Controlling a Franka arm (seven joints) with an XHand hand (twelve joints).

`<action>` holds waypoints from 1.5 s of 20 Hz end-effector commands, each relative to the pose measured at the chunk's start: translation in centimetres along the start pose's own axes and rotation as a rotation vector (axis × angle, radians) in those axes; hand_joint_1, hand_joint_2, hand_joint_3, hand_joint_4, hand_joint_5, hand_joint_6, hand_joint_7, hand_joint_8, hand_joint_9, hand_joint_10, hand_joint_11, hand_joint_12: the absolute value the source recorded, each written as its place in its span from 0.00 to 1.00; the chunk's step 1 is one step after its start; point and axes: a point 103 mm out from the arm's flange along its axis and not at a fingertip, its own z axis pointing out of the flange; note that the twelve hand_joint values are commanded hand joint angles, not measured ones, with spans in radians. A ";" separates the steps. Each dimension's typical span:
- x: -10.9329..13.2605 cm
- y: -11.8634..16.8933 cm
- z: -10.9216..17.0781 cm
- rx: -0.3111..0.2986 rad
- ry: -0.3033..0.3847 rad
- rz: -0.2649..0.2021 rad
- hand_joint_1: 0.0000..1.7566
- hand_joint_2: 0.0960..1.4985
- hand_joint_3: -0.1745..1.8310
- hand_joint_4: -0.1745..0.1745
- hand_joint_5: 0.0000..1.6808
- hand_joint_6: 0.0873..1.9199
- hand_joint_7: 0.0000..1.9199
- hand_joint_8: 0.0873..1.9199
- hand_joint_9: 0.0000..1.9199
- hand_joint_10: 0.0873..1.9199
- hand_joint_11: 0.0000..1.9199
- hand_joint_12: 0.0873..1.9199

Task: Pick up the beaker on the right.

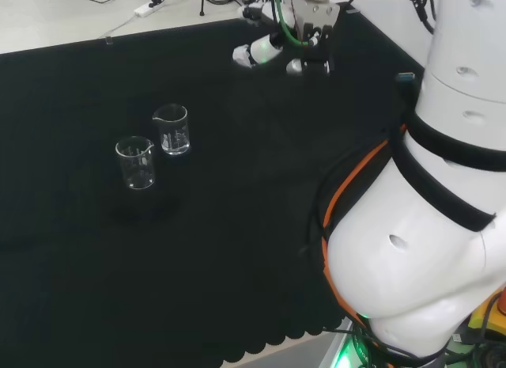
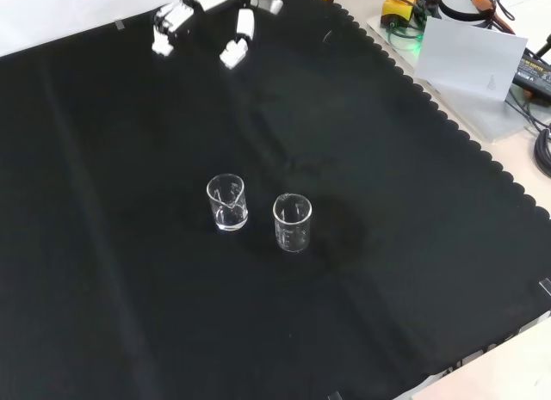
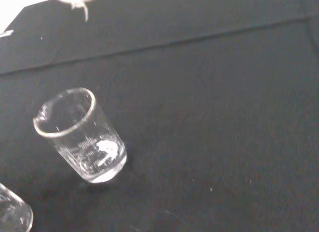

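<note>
Robot hand relaxed, empty — well apart from two beakers mid-cloth.

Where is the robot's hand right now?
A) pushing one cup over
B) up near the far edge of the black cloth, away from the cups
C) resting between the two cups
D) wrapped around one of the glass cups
B: in the front view the hand hangs at the top edge of the black cloth, well apart from the two beakers, which stand upright and untouched mid-cloth.
</note>
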 end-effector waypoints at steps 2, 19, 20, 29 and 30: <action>-0.7 2.8 4.6 0.043 0.081 -0.091 0.45 0.37 0.41 0.44 0.15 0.00 0.10 0.23 0.14 0.28 0.00 0.52; 0.8 5.0 11.1 0.177 0.189 -0.226 0.44 0.33 0.42 0.42 0.14 0.00 0.07 0.22 0.12 0.27 0.00 0.52; 0.9 5.2 11.5 0.182 0.190 -0.231 0.44 0.33 0.42 0.42 0.14 0.00 0.07 0.22 0.12 0.27 0.00 0.52; 1.9 7.0 14.1 0.206 0.272 -0.269 0.45 0.31 0.40 0.42 0.13 0.00 0.09 0.23 0.15 0.28 0.00 0.53; 2.0 7.2 14.4 0.209 0.275 -0.275 0.46 0.31 0.40 0.42 0.13 0.00 0.09 0.23 0.15 0.28 0.00 0.53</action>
